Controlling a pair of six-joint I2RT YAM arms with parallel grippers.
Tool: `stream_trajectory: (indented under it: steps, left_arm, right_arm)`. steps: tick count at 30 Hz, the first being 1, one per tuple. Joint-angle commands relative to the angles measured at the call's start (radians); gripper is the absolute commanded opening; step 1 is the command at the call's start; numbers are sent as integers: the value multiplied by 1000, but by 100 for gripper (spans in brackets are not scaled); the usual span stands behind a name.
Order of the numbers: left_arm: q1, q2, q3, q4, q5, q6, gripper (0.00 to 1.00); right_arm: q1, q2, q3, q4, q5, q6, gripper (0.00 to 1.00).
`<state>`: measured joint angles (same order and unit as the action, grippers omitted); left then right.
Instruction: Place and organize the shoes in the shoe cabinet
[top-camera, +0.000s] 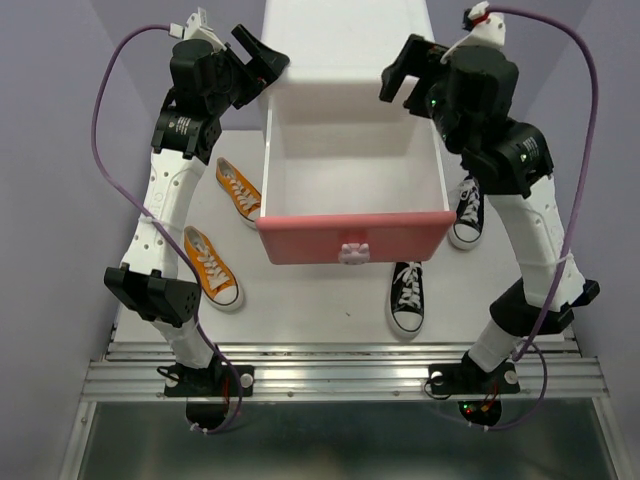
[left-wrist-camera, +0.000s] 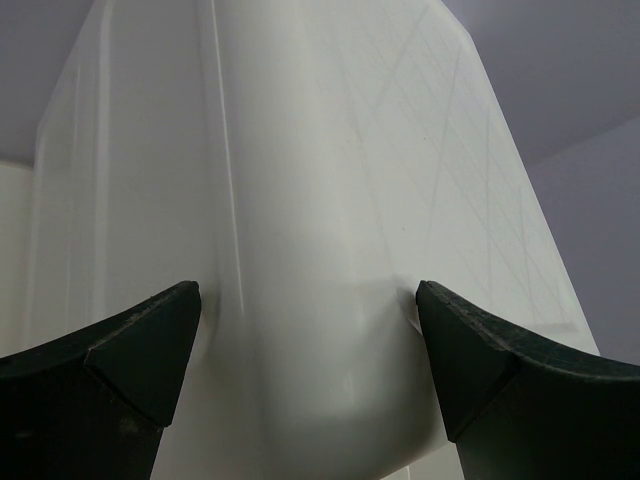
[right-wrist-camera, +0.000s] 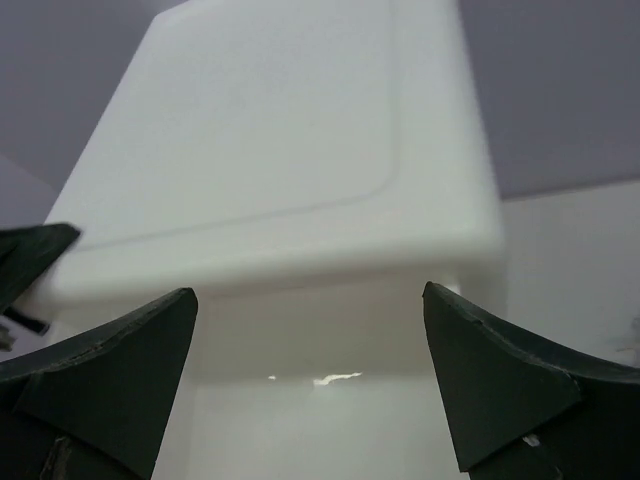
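Observation:
The white shoe cabinet (top-camera: 345, 45) stands at the back middle, its darker pink upper drawer (top-camera: 352, 238) pulled out and empty. Two orange sneakers (top-camera: 238, 190) (top-camera: 211, 266) lie left of the drawer. Two black sneakers (top-camera: 407, 296) (top-camera: 467, 212) lie to its right. My left gripper (top-camera: 262, 58) is spread wide, holding the cabinet's left front corner (left-wrist-camera: 320, 250). My right gripper (top-camera: 400, 72) is open and empty at the cabinet's right front corner, above the drawer; the cabinet top (right-wrist-camera: 280, 150) fills its view.
The white tabletop (top-camera: 320, 320) ends at a metal rail (top-camera: 340, 370) in front. Purple walls close in both sides. The open drawer juts toward the arms between the two pairs of shoes.

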<state>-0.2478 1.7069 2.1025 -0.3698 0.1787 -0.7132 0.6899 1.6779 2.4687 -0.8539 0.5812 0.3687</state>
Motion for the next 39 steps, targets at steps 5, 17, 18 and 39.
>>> stream_trajectory:
  steps: [5, 17, 18, 39]
  left_arm:
    - [2, 71, -27, -227, -15, 57, 99]
    - [2, 69, -42, -236, -4, 81, 99]
    - [2, 68, -48, -238, -5, 84, 99]
    - [2, 23, -168, -176, -16, 92, 99]
  right_arm:
    - [-370, 2, 36, 138, -343, 185, 100]
    - [-691, -204, -490, -78, -443, 240, 100]
    - [-691, -213, -554, -105, -429, 243, 100]
    - [-691, -566, -1491, -36, -868, 177, 100]
